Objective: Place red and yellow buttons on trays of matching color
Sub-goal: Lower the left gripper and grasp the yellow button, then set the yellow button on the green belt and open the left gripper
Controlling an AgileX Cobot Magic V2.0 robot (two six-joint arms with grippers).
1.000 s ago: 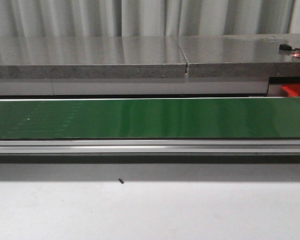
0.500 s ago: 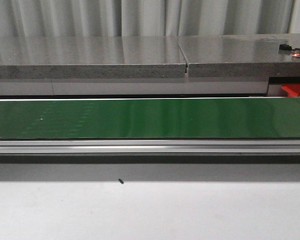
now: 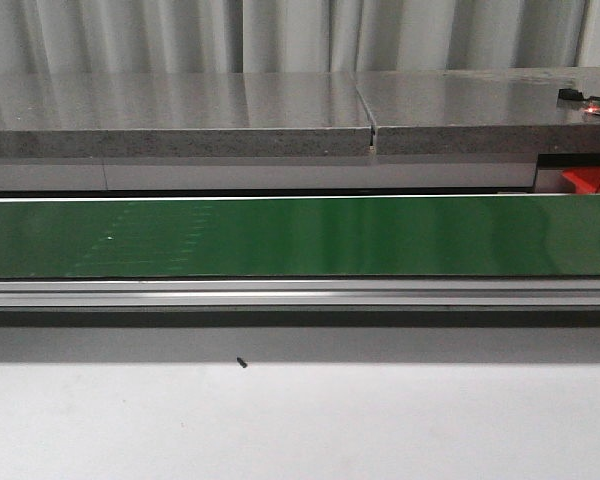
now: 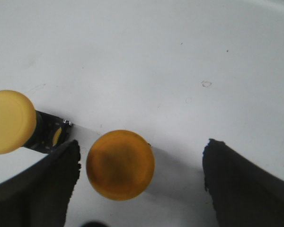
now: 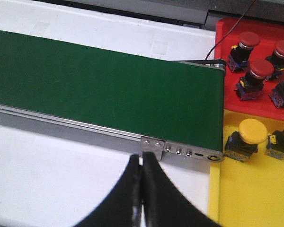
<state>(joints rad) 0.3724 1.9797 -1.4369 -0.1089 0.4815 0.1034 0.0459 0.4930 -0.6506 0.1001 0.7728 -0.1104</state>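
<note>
The room is evenly lit from above, rather flat. The grey counter (image 3: 180, 105) carries a soft sheen, and pale streaks of glare run along the green belt (image 3: 300, 237), which looks slightly smeared. Under the belt's rail lies a dark shadow band. By the left wrist, the white table (image 4: 156, 56) is bright, almost washed out; the yellow button (image 4: 120, 164) is blurred and throws a faint shadow. The black fingers (image 5: 154, 198) show no detail.

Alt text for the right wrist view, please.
The right gripper, fingers shut with nothing between them, hangs over the white table by the end of the green conveyor belt. Beyond the belt end, a red tray holds red buttons and a yellow tray yellow ones.
</note>
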